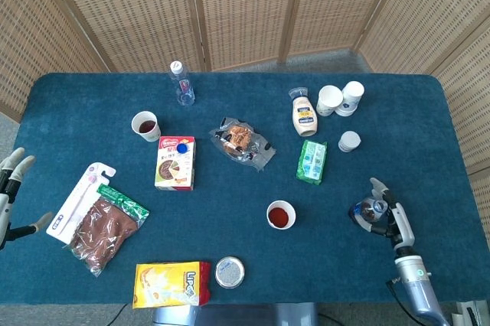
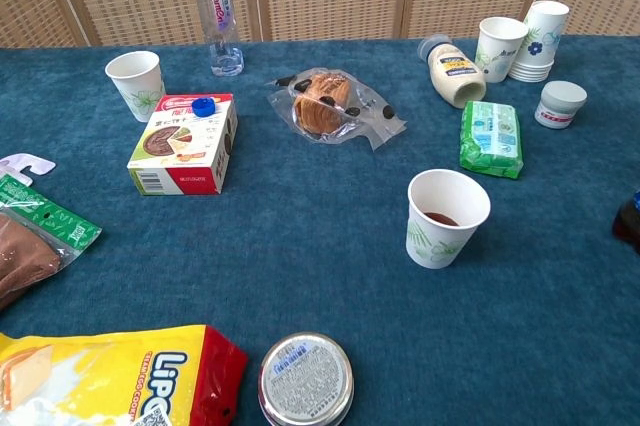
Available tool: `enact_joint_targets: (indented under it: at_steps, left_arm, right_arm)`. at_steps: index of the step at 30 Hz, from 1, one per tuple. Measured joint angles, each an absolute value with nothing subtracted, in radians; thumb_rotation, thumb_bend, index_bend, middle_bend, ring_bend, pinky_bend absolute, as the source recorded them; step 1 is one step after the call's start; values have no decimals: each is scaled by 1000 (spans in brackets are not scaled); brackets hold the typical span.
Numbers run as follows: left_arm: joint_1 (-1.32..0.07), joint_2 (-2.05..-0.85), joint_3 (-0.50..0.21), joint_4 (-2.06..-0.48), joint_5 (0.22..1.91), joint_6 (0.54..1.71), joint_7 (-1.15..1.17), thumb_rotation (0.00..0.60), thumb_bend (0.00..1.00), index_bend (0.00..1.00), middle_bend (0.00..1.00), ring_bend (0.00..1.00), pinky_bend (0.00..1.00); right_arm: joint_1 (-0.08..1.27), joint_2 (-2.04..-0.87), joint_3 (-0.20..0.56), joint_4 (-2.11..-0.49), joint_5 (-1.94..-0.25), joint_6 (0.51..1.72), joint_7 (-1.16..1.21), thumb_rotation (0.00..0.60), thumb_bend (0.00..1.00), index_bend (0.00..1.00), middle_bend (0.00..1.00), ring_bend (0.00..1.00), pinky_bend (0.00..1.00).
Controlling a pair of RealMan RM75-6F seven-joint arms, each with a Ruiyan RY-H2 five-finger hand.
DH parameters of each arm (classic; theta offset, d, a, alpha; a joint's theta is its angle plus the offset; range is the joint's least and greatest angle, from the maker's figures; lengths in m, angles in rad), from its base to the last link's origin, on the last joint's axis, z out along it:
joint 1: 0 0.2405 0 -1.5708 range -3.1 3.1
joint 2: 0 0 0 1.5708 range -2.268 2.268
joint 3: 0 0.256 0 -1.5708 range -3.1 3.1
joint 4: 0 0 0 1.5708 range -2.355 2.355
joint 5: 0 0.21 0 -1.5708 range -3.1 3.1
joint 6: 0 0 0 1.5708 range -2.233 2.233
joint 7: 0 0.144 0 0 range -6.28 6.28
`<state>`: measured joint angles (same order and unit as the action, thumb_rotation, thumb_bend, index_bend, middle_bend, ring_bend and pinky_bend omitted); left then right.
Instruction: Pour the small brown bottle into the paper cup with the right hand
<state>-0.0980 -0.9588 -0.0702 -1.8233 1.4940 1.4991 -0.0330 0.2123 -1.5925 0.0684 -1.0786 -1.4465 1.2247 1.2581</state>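
We find the small brown bottle upright on the blue worktop at the 4 o'clock side of the head view, well apart from the paper cup, which stands at about 9 o'clock from it and shows dark liquid inside. In the chest view only a sliver of the bottle appears at the right edge; the cup stands clear of it.

The right robot hand lies just beside the bottle at its 4 o'clock, fingers curved round the bottle's far side. We cannot tell whether they grip it or merely lie against it.

The left robot hand hangs at the 9 o'clock edge of the worktop, fingers spread and holding nothing.

A green packet lies at 1 o'clock from the cup. A round tin sits at the cup's 7 o'clock, beside a yellow bag.
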Motion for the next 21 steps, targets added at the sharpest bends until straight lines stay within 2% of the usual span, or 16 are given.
enact_joint_targets:
  at_steps: [6, 10, 16, 21]
  left_arm:
    - [-101, -960, -71, -1822, 1492, 1494, -34, 600, 235, 0, 0, 0, 0]
    - [-103, -962, -70, -1821, 1491, 1492, -32, 600, 234, 0, 0, 0, 0]
    - [-104, -964, -71, -1821, 1489, 1490, -28, 600, 234, 0, 0, 0, 0]
    - [-103, -963, -71, -1823, 1493, 1494, -33, 600, 234, 0, 0, 0, 0]
  right_arm:
    - [201, -1640, 82, -1038, -1441, 1250, 1271, 600, 625, 342, 330, 12, 368]
    - [190, -1668, 89, -1009, -1438, 1272, 1286, 600, 715, 397, 415, 108, 502]
    - [174, -1697, 110, -995, -1430, 1319, 1260, 600, 843, 437, 490, 227, 677]
    - [166, -1698, 126, -1030, -1424, 1350, 1170, 600, 868, 438, 516, 258, 696]
